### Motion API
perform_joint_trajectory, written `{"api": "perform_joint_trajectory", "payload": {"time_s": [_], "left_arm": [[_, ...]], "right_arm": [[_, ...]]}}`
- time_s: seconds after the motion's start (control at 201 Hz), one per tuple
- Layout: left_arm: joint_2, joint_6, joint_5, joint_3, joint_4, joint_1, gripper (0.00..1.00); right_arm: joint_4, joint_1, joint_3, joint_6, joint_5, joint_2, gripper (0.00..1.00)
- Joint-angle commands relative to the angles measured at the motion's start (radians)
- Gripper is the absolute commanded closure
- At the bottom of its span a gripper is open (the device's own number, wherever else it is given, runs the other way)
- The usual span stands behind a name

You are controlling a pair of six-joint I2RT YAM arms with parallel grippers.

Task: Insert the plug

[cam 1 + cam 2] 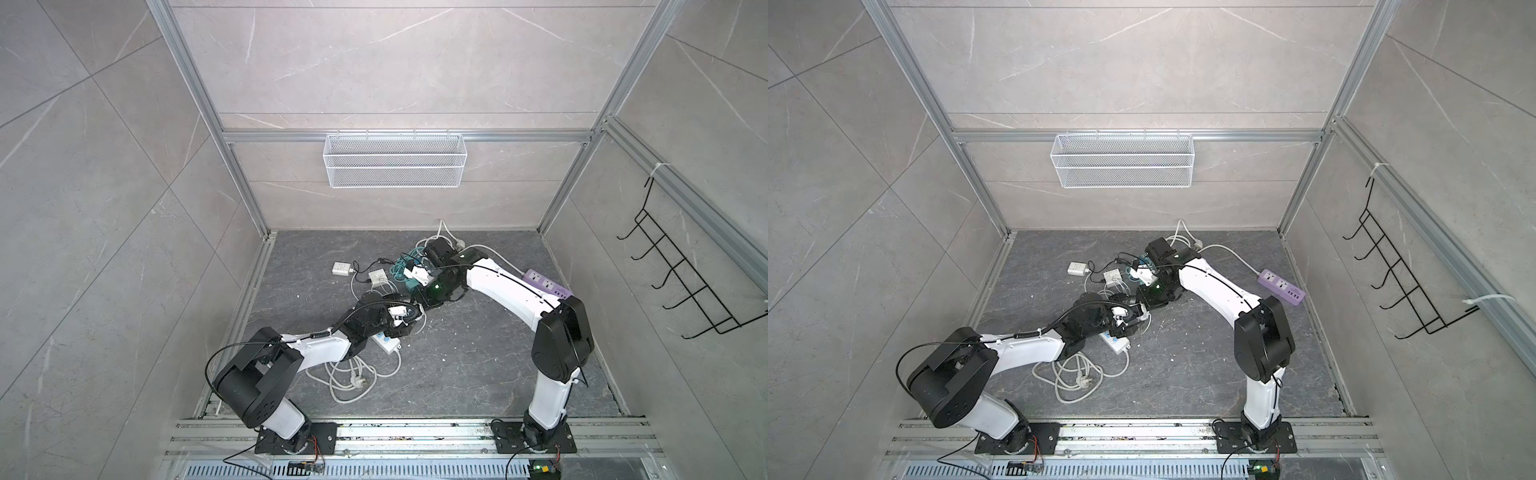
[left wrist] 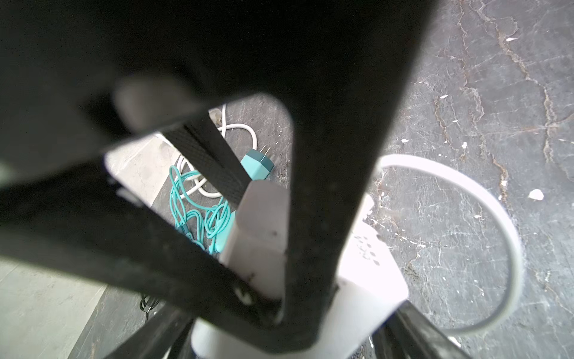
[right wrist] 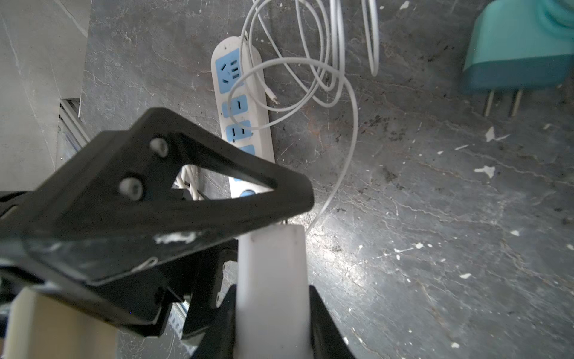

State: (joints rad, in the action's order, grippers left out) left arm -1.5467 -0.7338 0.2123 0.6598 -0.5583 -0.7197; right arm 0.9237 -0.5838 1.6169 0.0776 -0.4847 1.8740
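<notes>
The plug [image 3: 271, 279] is a white block-shaped adapter, and my right gripper [image 3: 273, 310] is shut on its narrow sides. In both top views it hangs a little above the floor, mid-scene [image 1: 419, 309] [image 1: 1144, 309]. My left gripper [image 2: 285, 335] meets it from the other side. Its jaws stand on either side of the plug's wide body [image 2: 357, 295], close to it but not clearly pressing. The white power strip [image 3: 240, 102] with blue sockets lies on the floor just beyond [image 1: 386, 343], partly under the left arm. A thin white cable [image 3: 341, 93] trails over it.
A teal adapter [image 3: 518, 52] and its teal cable [image 2: 192, 214] lie close by. A purple power strip [image 1: 548, 284] sits at the right. Two small white chargers [image 1: 341, 267] [image 1: 377, 276] lie behind, and a coiled white cord [image 1: 353, 380] near the left arm.
</notes>
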Motion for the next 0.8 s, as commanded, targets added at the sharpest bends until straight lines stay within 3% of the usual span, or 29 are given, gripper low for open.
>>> {"api": "perform_joint_trajectory", "payload": {"time_s": [0.0,0.423,0.697,0.791], "left_arm": [[-0.015,0.005,0.028,0.044,-0.066,-0.007,0.18],[-0.031,-0.003,0.023,0.054,-0.097,-0.021,0.13],[-0.042,-0.01,0.032,0.07,-0.08,-0.037,0.38],[-0.049,-0.012,0.032,0.075,-0.078,-0.038,0.4]], "right_arm": [[-0.011,-0.014,0.003,0.003,-0.043,-0.001,0.81],[-0.016,-0.013,-0.002,0.002,-0.054,0.007,0.81],[-0.017,-0.012,0.006,0.004,-0.058,0.022,0.81],[-0.016,-0.013,0.011,0.004,-0.06,0.028,0.81]]}}
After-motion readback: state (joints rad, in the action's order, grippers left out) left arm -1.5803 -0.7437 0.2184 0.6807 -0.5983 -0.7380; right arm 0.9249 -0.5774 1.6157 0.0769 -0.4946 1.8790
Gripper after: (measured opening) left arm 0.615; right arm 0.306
